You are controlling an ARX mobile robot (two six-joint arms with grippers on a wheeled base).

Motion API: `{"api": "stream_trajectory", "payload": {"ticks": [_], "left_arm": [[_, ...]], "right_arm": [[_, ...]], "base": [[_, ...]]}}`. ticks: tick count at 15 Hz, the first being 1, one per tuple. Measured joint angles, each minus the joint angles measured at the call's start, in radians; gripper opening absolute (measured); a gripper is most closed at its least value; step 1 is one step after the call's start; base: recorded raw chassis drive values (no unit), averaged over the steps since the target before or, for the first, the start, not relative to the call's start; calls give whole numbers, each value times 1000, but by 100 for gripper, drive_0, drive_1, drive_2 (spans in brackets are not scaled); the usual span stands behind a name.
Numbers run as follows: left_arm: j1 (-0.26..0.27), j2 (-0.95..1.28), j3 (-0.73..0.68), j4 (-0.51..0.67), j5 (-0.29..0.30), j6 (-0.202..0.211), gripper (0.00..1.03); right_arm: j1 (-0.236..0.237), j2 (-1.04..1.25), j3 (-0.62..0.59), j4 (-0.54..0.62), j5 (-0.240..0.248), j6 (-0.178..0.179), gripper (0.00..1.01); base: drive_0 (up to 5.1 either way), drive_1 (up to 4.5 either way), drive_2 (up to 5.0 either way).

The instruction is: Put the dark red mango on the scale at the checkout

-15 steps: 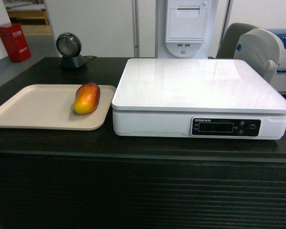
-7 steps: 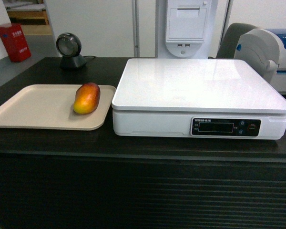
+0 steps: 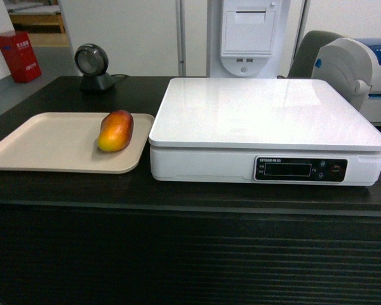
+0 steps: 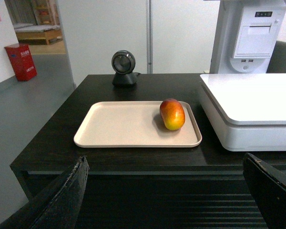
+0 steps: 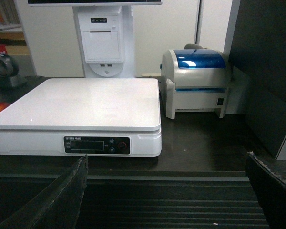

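Mango: we see the dark red mango [image 3: 115, 130] lying on the beige tray [image 3: 44, 143], beside the scale [image 3: 267, 114].
Grippers: left gripper [image 4: 167, 195] and right gripper [image 5: 167, 195] released, empty.
Progress: we judge nothing done; grasp and transfer remain.

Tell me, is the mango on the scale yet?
No. The mango lies on the beige tray, beside the scale.

light: even, bright indoor | glare: soft sheen on scale [image 3: 267, 111] top | focus: sharp
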Motion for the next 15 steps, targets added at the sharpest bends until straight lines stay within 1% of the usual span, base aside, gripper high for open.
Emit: {"api": "stream_trajectory", "payload": {"ticks": [12,13,14,15], "left_arm": [[0,0,0,0,0,0,98],[-31,21,24,-87,-87,-18,98],[-89,149,68,-114,-233,-51,98],[-72,229,96,-60,-276,-55,98]], "right_arm": [[0,0,0,0,0,0,98],[0,0,0,0,0,0,98],[0,0,0,0,0,0,98],[0,0,0,1,0,0,98]], "base": [[0,0,0],[0,0,0],[0,0,0],[0,0,0]]}}
